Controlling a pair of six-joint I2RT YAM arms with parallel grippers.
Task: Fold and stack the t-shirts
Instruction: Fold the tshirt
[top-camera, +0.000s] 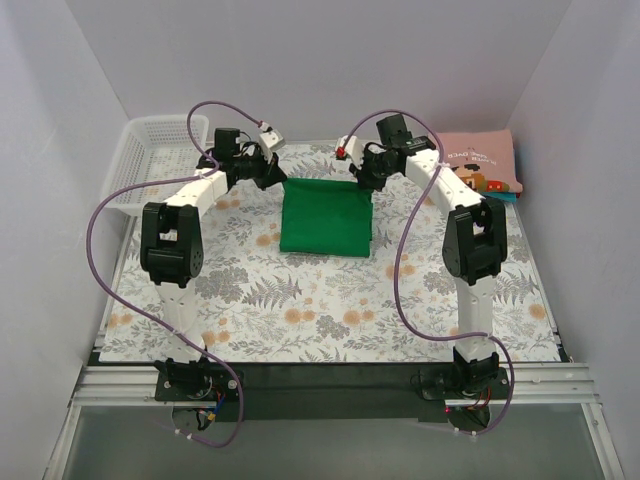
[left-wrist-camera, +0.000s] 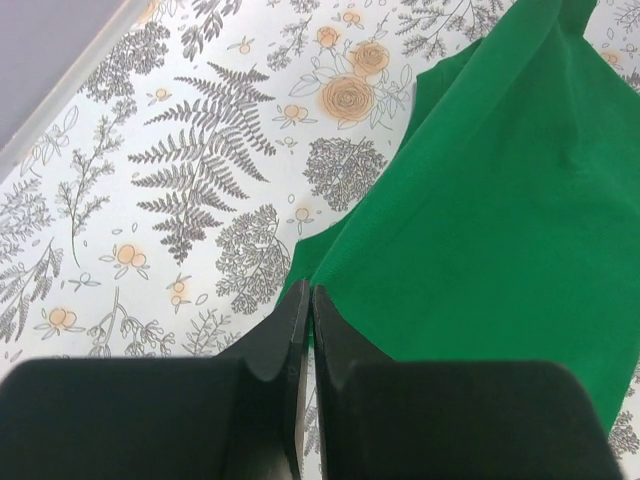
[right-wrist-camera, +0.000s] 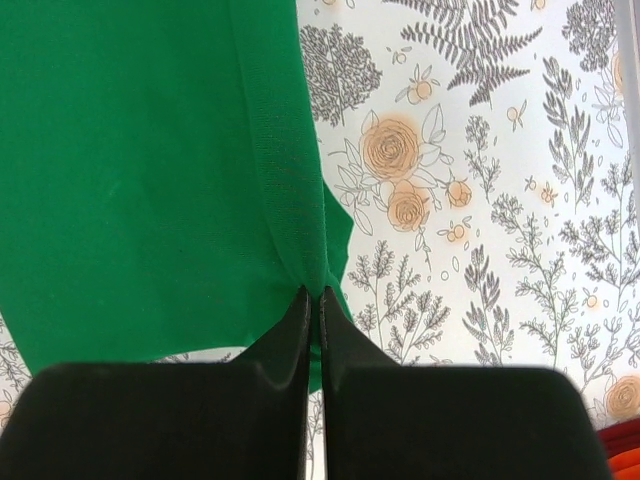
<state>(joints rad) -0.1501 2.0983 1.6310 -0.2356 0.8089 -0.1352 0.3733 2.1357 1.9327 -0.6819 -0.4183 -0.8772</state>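
Note:
A bright green t-shirt (top-camera: 325, 217) hangs folded into a rectangle from my grippers over the flowered table cover, mid-table. My left gripper (top-camera: 272, 172) is at its far left corner and my right gripper (top-camera: 362, 180) at its far right corner. In the left wrist view the left gripper (left-wrist-camera: 310, 290) is shut, with a sliver of the green t-shirt (left-wrist-camera: 500, 200) edge between its tips. The right wrist view shows the right gripper (right-wrist-camera: 314, 293) shut on a bunched fold of the green t-shirt (right-wrist-camera: 130, 170). A dusty-pink t-shirt (top-camera: 480, 165) with a graphic lies folded at the back right.
A white mesh basket (top-camera: 150, 160) stands at the back left against the wall. White walls close in the table on the left, back and right. The flowered cover (top-camera: 330, 300) reaches to the black rail by the arm bases.

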